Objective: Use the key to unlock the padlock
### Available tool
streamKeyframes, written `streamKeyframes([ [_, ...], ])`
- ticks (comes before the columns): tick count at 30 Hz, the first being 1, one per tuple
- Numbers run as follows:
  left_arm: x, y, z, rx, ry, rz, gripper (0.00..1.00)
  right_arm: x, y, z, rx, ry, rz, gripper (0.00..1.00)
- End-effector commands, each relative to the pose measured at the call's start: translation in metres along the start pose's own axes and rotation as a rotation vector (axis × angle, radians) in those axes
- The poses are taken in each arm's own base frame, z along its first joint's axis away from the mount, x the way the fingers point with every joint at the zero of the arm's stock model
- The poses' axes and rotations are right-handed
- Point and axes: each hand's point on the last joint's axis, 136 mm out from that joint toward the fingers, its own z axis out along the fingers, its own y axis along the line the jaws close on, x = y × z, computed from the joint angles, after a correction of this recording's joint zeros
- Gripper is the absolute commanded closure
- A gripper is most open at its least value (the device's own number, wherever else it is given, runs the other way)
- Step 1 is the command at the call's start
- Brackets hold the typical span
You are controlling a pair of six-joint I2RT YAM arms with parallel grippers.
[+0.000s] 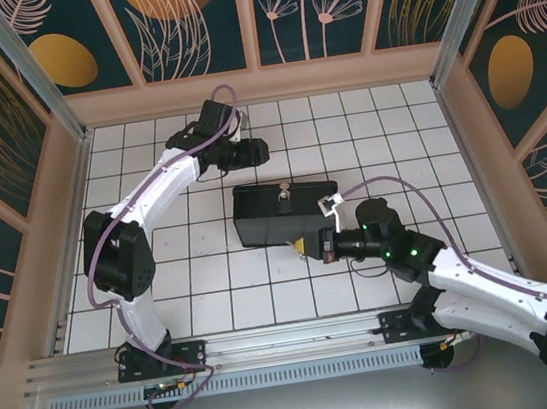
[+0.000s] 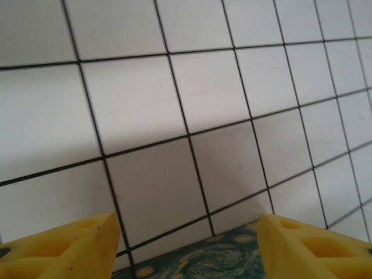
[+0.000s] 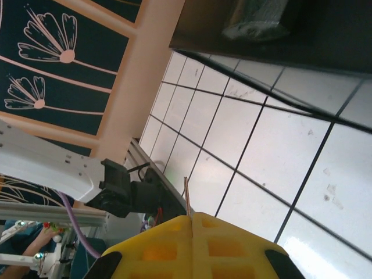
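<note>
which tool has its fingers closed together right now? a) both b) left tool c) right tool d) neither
c: in the right wrist view the right tool has its yellow fingers pressed together, with a thin metal sliver, likely the key, poking from the seam, while the left tool has its fingers wide apart.

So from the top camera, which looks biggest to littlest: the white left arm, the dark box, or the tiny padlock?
1. White-and-black left robot arm, though it sits nearer the camera.
2. Dark rectangular box.
3. Tiny brass-coloured padlock with silver shackle.
</note>
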Motion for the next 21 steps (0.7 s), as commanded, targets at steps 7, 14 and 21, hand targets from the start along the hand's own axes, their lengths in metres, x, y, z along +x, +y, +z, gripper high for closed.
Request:
streamKeyframes([
  [7, 0.018, -0.037, -0.024, 0.264, 0.03, 0.023, 0.35, -0.028, 0.008, -0.005, -0.192, 0.038, -0.229, 1.0],
  [14, 0.031, -0.045, -0.043, 0.316, 0.027, 0.005, 0.35, -0.036, -0.01, -0.005, -0.228, 0.096, -0.296, 1.0],
  [21, 0.047, -0.042, -0.059, 0.321, 0.02, -0.042, 0.36, -0.059, -0.02, -0.01, -0.217, 0.094, -0.314, 1.0],
])
